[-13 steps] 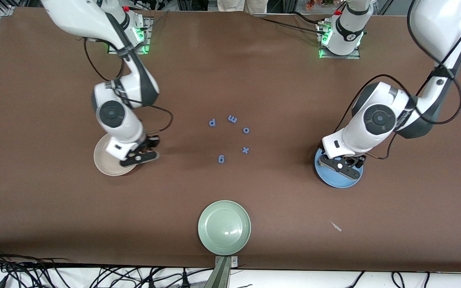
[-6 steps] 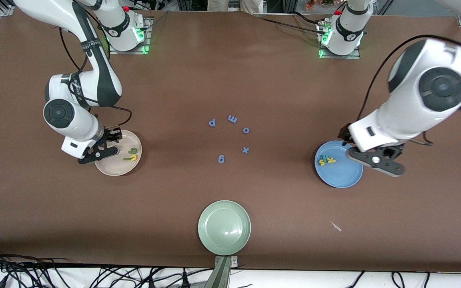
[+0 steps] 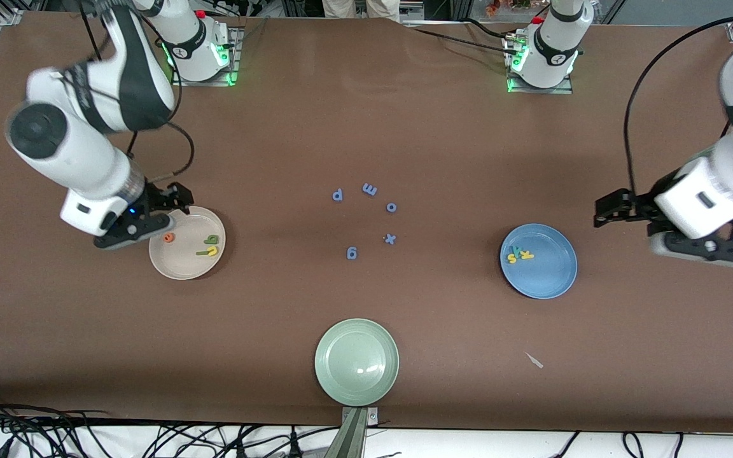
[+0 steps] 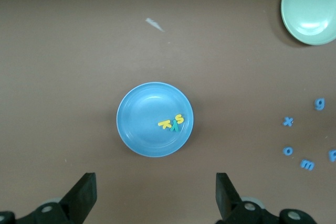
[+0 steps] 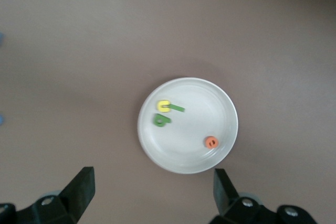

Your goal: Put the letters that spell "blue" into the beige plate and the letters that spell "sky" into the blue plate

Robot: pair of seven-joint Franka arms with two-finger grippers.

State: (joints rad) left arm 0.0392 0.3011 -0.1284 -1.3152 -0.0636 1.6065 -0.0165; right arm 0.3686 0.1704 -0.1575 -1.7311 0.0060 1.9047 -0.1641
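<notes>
- Now the right gripper [image 3: 140, 224] hangs wide open and empty at the beige plate's [image 3: 183, 267] rim; b, l, u [image 3: 210, 245] and e [image 3: 168, 238] lie inside.
- Left gripper [image 3: 672, 229], equally spread and empty, sits over bare table past the blue plate [image 3: 548, 280], which holds s, k, y [image 3: 519, 255].
- Five blue letters [image 3: 366, 219] rest mid-table, a green plate [image 3: 357, 362] nearer the camera.

pale green plate [image 4: 311, 7] running off left wrist view's edge at 1 o'clock. blue letter [image 4: 332, 155] getting clipped at 3 o'clock edge. both wrist views cutting own fingers [image 4: 84, 196] [image 5: 79, 192] off at 6 o'clock. left arm's upper links leaving front view at 2 o'clock. sky letters [image 3: 519, 255] overlapping, shapes staying small but readable.
</notes>
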